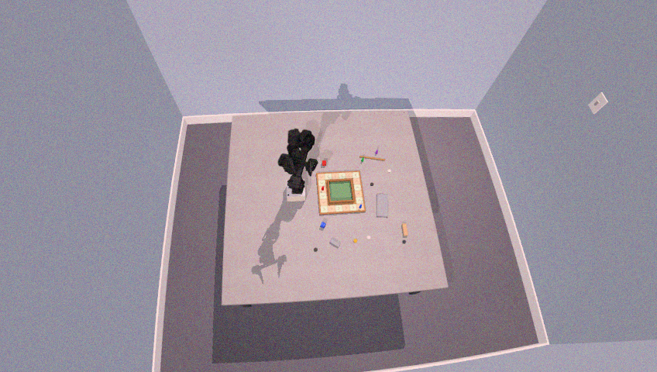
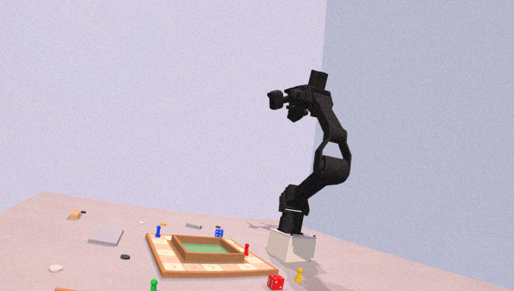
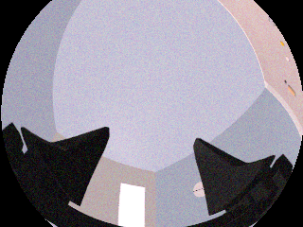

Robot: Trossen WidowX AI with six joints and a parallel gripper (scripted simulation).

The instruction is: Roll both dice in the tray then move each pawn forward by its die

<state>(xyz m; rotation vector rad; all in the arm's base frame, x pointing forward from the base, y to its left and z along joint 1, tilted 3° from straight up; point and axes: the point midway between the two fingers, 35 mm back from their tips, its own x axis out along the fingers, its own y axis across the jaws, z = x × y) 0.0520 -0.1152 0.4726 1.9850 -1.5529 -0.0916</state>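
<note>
The red die (image 1: pixel 324 163) (image 2: pixel 275 282) and the blue die (image 1: pixel 323 225) (image 2: pixel 219 233) lie on the table, off opposite sides of the board (image 1: pixel 323 202) (image 2: pixel 213 267). The brown-walled tray (image 1: pixel 328 192) (image 2: pixel 214 257) with a green floor is at the board's middle and holds no die. The red pawn (image 1: pixel 322 188) (image 2: pixel 246 249) stands on the track side nearest the arm's base. The blue pawn (image 1: pixel 360 207) (image 2: pixel 157 231) stands at a far corner square. My gripper (image 2: pixel 285 107) (image 3: pixel 152 138) is open and empty, raised high above the table, touching nothing. The track arrows are too small to read surely.
A yellow pawn (image 2: pixel 299 274) stands beside the red die. A green pawn (image 1: pixel 362 160) (image 2: pixel 153 284), purple pawn (image 1: pixel 376 151) and wooden stick (image 1: pixel 375 158) are off the board. A grey slab (image 1: pixel 382 204) (image 2: pixel 106 236), grey block (image 1: pixel 335 242) (image 2: pixel 193 225), orange block (image 1: pixel 404 229) (image 2: pixel 74 214) and several discs lie around.
</note>
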